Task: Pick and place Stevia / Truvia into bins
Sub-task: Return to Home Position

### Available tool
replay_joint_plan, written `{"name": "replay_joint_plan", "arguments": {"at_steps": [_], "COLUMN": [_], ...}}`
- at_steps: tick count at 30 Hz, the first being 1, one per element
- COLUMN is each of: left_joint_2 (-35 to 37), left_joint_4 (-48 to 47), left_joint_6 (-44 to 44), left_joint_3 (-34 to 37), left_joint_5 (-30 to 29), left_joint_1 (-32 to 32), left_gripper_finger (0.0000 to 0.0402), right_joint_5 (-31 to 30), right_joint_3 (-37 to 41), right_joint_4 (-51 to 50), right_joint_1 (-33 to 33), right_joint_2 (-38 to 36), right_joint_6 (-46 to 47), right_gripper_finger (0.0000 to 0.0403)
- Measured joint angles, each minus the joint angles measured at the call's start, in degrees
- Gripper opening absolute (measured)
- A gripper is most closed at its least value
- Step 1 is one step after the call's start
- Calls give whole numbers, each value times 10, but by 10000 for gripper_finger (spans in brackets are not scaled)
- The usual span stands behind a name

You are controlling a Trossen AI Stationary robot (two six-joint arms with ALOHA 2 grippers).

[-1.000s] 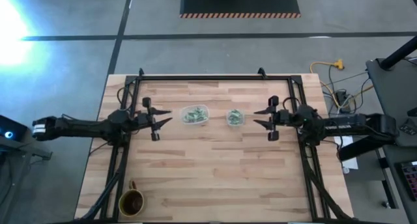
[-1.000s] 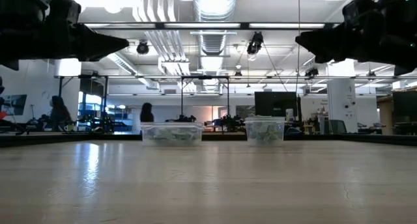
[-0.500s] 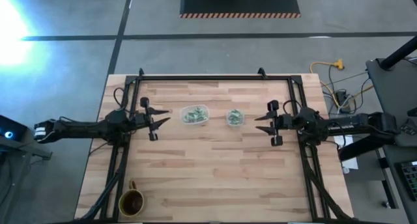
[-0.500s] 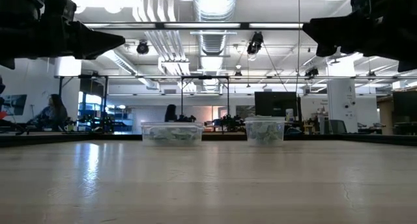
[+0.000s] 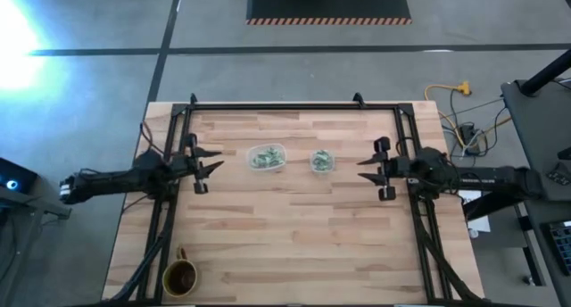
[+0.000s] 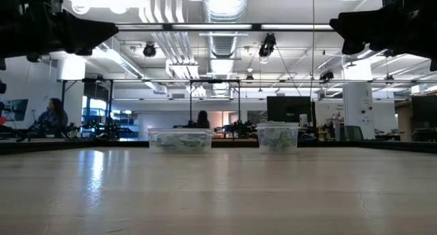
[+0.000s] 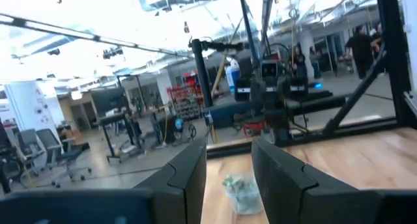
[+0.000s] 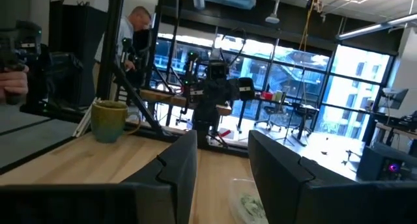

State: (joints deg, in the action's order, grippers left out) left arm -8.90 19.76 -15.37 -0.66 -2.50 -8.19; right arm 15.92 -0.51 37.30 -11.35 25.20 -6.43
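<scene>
Seeming finished: packets [image 6: 180,143] lie in the wide bin [image 6: 180,131] and square bin [image 6: 277,126], mid-table toward the far side, none visible loose on the table [image 5: 294,244]. Left gripper [image 5: 219,159] and right gripper [image 5: 362,169] hover at either side, fingers apart, holding nothing.

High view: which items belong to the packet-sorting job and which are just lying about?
Job: wider bin, square bin, Stevia packets inside both, left gripper, right gripper, both open.
Lying about: brown mug at a table corner, yellow cable beyond it.
</scene>
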Motion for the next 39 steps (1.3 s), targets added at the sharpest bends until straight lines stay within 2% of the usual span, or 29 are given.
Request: {"name": "replay_joint_plan", "arguments": {"at_steps": [8, 27, 33, 39], "left_joint_2": [76, 73, 73, 73], "left_joint_4": [-69, -71, -71, -73], "left_joint_6": [2, 13, 15, 16], "left_joint_3": [0, -4, -6, -10], "left_joint_5": [4, 4, 3, 3], "left_joint_1": [0, 0, 0, 0], "left_gripper_finger": [107, 107, 107, 107], "right_joint_5": [0, 0, -24, -39], "right_joint_3": [0, 0, 0, 0], "right_joint_4": [-68, -208, -197, -189], "right_joint_1": [0, 0, 1, 34], "right_joint_2": [-78, -252, -252, -251], "right_joint_6": [-2, -2, 1, 6], "right_gripper_finger": [128, 128, 128, 128]}}
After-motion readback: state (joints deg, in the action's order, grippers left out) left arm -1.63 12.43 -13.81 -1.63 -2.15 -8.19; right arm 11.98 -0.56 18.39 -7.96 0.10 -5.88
